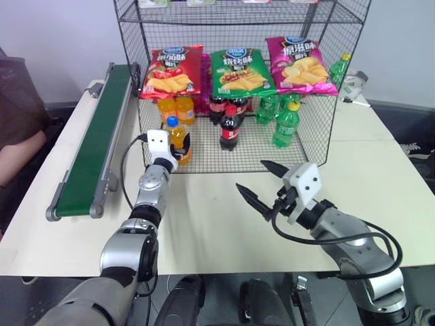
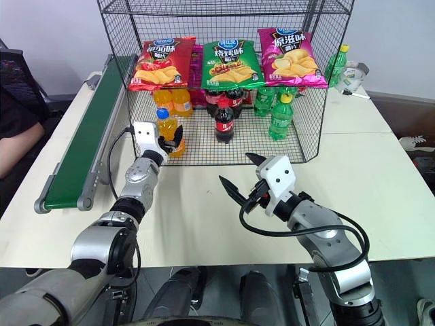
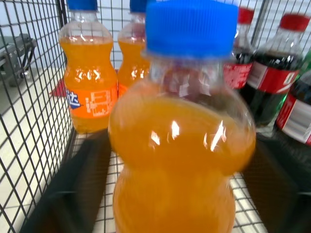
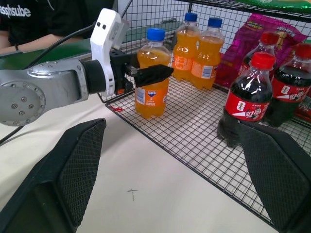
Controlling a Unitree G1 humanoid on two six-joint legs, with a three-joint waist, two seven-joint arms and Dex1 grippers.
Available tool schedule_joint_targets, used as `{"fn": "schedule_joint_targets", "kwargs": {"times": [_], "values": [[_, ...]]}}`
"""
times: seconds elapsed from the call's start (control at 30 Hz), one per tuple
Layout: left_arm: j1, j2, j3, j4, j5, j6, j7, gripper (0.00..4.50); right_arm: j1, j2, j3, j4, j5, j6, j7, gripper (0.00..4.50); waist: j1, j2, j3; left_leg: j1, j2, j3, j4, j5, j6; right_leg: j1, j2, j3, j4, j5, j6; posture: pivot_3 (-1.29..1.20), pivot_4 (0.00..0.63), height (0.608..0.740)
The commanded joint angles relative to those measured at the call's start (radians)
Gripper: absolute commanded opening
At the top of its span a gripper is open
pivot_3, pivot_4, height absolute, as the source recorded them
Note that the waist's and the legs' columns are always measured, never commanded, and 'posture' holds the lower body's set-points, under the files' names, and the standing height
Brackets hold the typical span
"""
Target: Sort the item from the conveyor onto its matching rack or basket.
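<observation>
Your left gripper (image 4: 146, 77), fingers spread around the orange soda bottle (image 4: 151, 82) standing at the rack's (image 1: 319, 146) near-left floor edge, could topple it outward if a finger drags while you withdraw; right gripper (image 1: 262, 182) hangs open.

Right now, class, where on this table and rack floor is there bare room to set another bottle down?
Free: the white table between the conveyor and right gripper; the rack floor's front right, beside the green bottles. Crowded: the floor's back row, and front left, where the left gripper flanks the orange soda bottle.
</observation>
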Motion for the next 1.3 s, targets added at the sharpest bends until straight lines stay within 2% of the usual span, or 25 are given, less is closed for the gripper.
{"fn": "schedule_joint_targets", "kwargs": {"times": [0.03,0.2,0.37,0.53,0.67,0.8,1.0,1.1,1.3], "values": [[0.015,0.011,0.000,-0.084,0.001,-0.019,-0.030,4.46,-0.002,-0.004,-0.012,-0.026,0.007,-0.030,0.013,4.50,0.000,0.000,0.000,0.000,0.000,0.000,0.000,0.000,0.000,0.000,0.000,0.000,0.000,0.000,0.000,0.00,0.150,0.740],[0.083,0.016,-0.003,-0.205,-0.018,0.047,-0.070,4.46,0.001,-0.001,-0.008,-0.018,0.005,-0.040,0.022,4.50,-0.001,0.000,0.000,0.000,0.000,0.000,0.000,0.000,0.000,0.000,0.000,0.000,0.000,0.000,0.000,0.00,0.150,0.740],[0.213,0.037,-0.015,-0.449,-0.006,0.083,-0.065,4.46,0.005,0.002,-0.002,-0.018,0.007,-0.044,0.027,4.50,-0.002,0.000,0.000,0.000,0.000,0.000,0.000,0.000,0.000,0.000,0.000,0.001,0.001,0.000,0.000,0.00,0.150,0.740],[0.332,0.038,-0.012,-0.726,-0.042,0.223,-0.047,4.46,0.004,0.002,0.005,-0.018,0.008,-0.044,0.032,4.50,0.000,0.000,0.000,0.000,0.000,0.000,0.000,0.000,0.000,0.000,0.000,0.001,0.001,0.000,0.000,0.00,0.150,0.740],[0.417,0.072,-0.026,-0.926,-0.072,0.418,-0.072,4.46,0.005,0.002,0.006,-0.019,0.008,-0.044,0.035,4.50,0.000,0.000,0.000,0.001,0.000,0.000,0.000,0.000,0.000,0.001,-0.001,0.001,0.001,0.000,0.000,0.00,0.150,0.740],[0.538,0.228,-0.004,-1.171,-0.207,0.652,-0.226,4.46,0.003,-0.001,0.007,-0.019,0.008,-0.043,0.037,4.50,-0.012,0.001,-0.001,0.001,0.001,0.000,-0.001,0.000,0.000,0.000,-0.001,0.001,0.001,0.000,-0.001,0.00,0.150,0.740],[0.646,0.432,0.073,-1.298,-0.267,0.818,-0.310,4.46,0.000,-0.002,0.007,-0.007,0.011,-0.047,0.046,4.50,-0.019,0.002,-0.001,0.001,0.001,-0.001,-0.002,0.000,0.000,-0.001,-0.001,0.001,0.000,0.000,-0.001,0.00,0.150,0.740],[0.687,0.480,0.116,-1.332,-0.297,0.847,-0.332,4.46,-0.002,0.002,0.013,-0.002,0.011,-0.047,0.049,4.50,-0.019,0.002,-0.001,0.001,0.002,-0.001,-0.002,0.000,0.000,-0.003,-0.002,0.001,0.000,-0.001,-0.001,0.00,0.150,0.740],[0.745,0.490,0.145,-1.363,-0.297,0.843,-0.340,4.46,-0.004,0.005,0.021,0.005,0.000,-0.052,0.047,4.50,-0.016,0.002,-0.001,0.001,0.001,-0.001,-0.002,0.000,0.000,-0.004,-0.002,0.002,-0.001,-0.002,-0.004,0.00,0.150,0.740]]}}
